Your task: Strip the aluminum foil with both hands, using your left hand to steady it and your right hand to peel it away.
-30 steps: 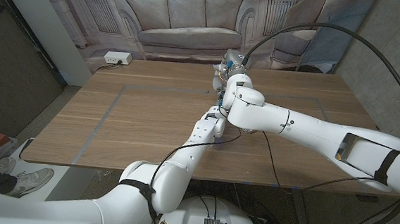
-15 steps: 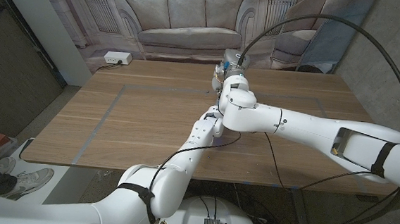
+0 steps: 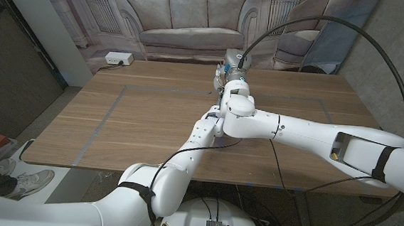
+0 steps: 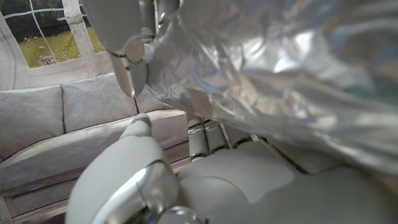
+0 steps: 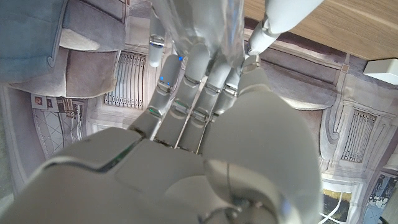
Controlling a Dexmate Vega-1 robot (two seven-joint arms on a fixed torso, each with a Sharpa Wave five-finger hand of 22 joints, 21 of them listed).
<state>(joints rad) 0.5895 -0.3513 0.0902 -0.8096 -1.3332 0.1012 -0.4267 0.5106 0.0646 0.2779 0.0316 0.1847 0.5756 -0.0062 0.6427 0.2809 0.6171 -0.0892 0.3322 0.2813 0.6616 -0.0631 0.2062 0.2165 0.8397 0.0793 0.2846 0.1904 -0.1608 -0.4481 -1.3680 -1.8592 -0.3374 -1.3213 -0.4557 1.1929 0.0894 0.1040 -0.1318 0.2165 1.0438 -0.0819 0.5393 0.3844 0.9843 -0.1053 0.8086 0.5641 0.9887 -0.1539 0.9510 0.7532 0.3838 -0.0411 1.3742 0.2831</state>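
Crumpled aluminum foil (image 4: 286, 68) hangs close above my left hand (image 4: 186, 180), whose fingers (image 4: 130, 59) reach up and grip its edge. In the right wrist view my right hand (image 5: 199, 130) stretches its fingers (image 5: 193, 68) up onto a shiny strip of the foil (image 5: 202, 22) and holds it. In the head view both arms meet over the far middle of the wooden table (image 3: 137, 123). There the right hand (image 3: 234, 67) sits at the foil (image 3: 221, 76), and the right forearm covers most of the left hand (image 3: 215, 119).
A white power strip (image 3: 117, 58) lies at the table's far left edge. Thick black cable (image 3: 378, 45) loops over the right side. Pale tape lines (image 3: 109, 110) mark a rectangle on the wood. A person's shoe (image 3: 33, 181) shows on the floor at the left.
My right elbow and forearm have shifted only slightly left. Both hands have stayed at the foil at the far middle.
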